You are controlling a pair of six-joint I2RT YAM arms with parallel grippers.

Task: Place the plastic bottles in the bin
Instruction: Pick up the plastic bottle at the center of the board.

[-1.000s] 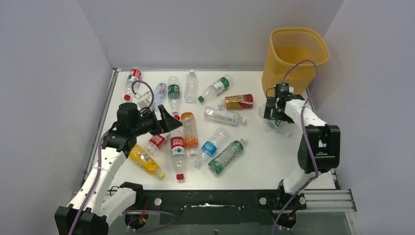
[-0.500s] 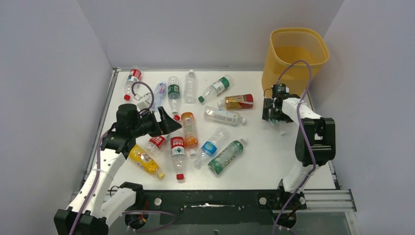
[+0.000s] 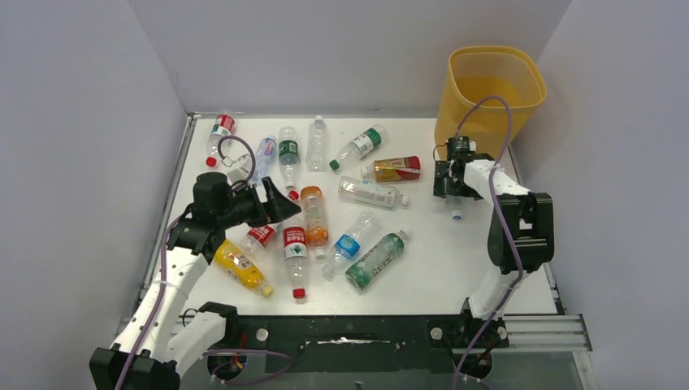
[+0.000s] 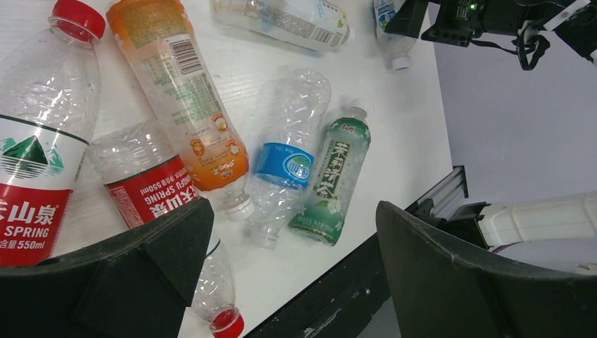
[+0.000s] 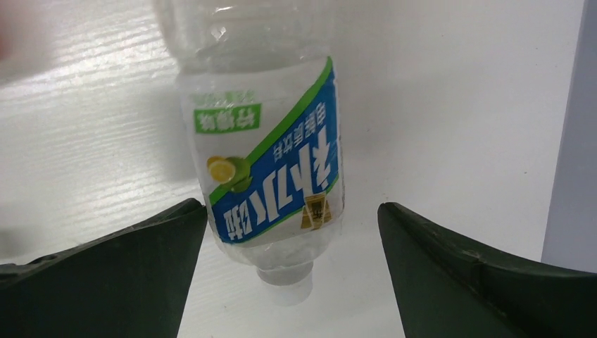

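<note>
Several plastic bottles lie scattered on the white table (image 3: 455, 268). In the right wrist view a clear bottle with a blue and green label (image 5: 271, 169) lies flat, its white cap toward the camera. My right gripper (image 5: 292, 239) straddles it, open, with neither finger touching it. From above, the right gripper (image 3: 449, 188) hangs just in front of the yellow-orange bin (image 3: 491, 89). My left gripper (image 3: 280, 203) hovers open over the left-hand cluster, with an orange bottle (image 4: 183, 98), a blue-labelled clear bottle (image 4: 288, 162) and a green bottle (image 4: 334, 179) below it.
Grey walls close in the table on the left, back and right. More bottles lie across the back (image 3: 357, 146) and middle (image 3: 370, 192). The black front rail (image 3: 349, 329) carries both arm bases. A purple cable (image 3: 487, 110) loops over the right arm near the bin.
My right gripper has shifted a little left and toward the back, staying over the blue-labelled bottle. The left arm and the other bottles have not moved.
</note>
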